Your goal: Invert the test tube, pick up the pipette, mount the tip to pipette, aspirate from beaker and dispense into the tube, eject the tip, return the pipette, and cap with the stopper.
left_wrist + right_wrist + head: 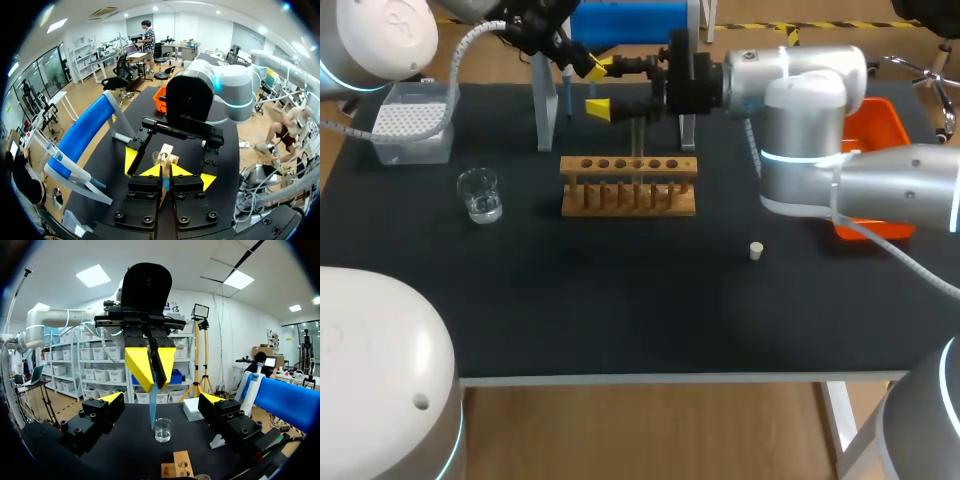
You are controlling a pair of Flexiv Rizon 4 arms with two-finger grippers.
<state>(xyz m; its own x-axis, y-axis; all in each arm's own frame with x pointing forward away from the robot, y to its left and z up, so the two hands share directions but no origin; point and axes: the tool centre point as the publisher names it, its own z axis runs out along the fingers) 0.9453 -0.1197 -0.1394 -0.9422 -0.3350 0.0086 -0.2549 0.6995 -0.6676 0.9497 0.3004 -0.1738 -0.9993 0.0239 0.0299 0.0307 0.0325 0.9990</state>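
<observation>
Clamping the pipette (152,410) tip between its fingers, the left gripper (152,372) faces the spread right gripper (162,399).

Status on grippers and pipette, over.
Left gripper shut on pipette tip. Right gripper open, empty. Test tube in rack, stopper lying apart. Path to beaker looks clear.

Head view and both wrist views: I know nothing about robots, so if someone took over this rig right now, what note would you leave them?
Left gripper: shut on a thin blue pipette tip, which points down above the table.
Right gripper: open, with its fingers either side of the left one, holding nothing.
On the table: beaker, wooden rack, tip box, and stopper lying loose.
Done: tip picked up.
Left: all the pipette steps, then the stopper.
</observation>
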